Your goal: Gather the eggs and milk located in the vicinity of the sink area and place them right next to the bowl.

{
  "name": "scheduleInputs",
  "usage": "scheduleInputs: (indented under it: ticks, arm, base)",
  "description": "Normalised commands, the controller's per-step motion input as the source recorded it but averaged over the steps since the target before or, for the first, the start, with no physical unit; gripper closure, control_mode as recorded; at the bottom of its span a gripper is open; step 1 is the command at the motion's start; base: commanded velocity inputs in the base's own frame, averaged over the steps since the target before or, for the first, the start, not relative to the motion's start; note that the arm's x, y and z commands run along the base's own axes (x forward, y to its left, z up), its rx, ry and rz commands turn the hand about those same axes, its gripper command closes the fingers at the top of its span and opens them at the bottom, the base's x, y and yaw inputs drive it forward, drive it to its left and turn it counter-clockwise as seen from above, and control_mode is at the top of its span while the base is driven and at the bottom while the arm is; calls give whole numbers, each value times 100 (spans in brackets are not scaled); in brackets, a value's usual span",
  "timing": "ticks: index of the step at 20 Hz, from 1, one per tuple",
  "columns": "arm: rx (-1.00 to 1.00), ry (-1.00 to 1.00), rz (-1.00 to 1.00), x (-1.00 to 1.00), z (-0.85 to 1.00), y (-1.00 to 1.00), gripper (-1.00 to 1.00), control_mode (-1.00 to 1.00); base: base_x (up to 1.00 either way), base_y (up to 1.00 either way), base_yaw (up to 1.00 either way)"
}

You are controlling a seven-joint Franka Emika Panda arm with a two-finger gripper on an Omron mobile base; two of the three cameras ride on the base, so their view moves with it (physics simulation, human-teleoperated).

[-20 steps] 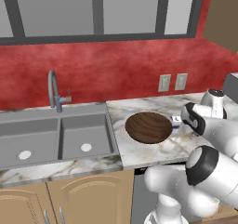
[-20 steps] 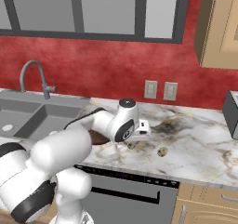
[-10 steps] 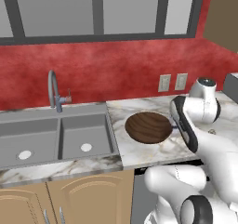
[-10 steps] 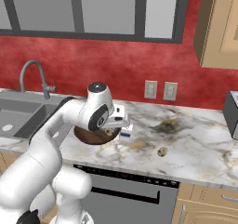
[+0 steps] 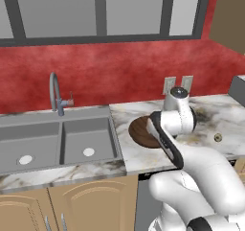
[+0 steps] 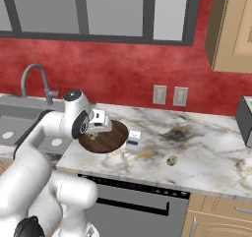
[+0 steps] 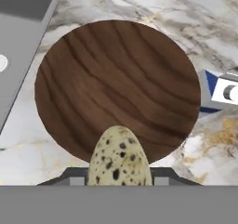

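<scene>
Dark wooden bowl (image 7: 118,88) empty, pincer (image 7: 119,179) pinching speckled egg (image 7: 119,158) above it, milk carton (image 6: 133,138) just beside bowl.

sink area (image 5: 57,141): left of bench (image 5: 143,159) | bowl (image 5: 142,132): on bench, partly behind arm | egg (image 5: 217,138): on bench, right

In the left base view the arm covers the right side of the bowl (image 5: 141,129). In the hand view the speckled egg (image 7: 119,156) is cut off at its base, hiding how the fingers hold it. The milk carton (image 7: 224,92) runs off the right edge there. The far egg (image 6: 171,160) on the counter (image 6: 206,147) is too small for detail.
</scene>
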Motion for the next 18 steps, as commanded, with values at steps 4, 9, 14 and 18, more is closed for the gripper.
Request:
scheduleInputs:
  ticks: [4,9,14,18]
  arm:
    - [0,0,0,85,-16,30,100,-100]
    - [-2,12,0,39,-33,-7,100,-100]
    - [0,12,0,38,-31,-26,100,-100]
    - [0,2,0,46,-26,-3,100,-100]
  base:
    - [0,0,0]
    - [0,0,0]
    - [0,0,0]
    - [0,0,0]
